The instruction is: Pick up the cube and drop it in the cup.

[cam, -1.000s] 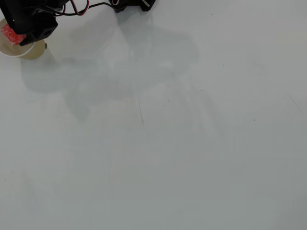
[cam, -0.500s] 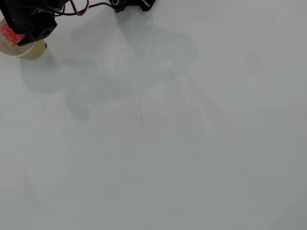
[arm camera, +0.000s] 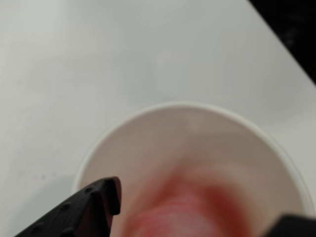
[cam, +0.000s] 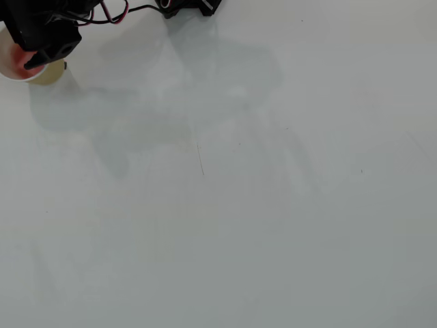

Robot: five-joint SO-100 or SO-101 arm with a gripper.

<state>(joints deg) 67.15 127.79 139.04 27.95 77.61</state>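
on the white table (cam: 246,225) stands the cup (arm camera: 207,133).

You have open surface (cam: 246,205) on every side of the cup (cam: 49,72) except the far-left corner of the overhead view, where the cup stands under the arm. In the wrist view the cup's mouth (arm camera: 197,143) lies wide beneath the black fingers (arm camera: 94,207), with a red blur, the cube (arm camera: 185,210), inside it. Cables (cam: 113,12) cross just right of the cup.
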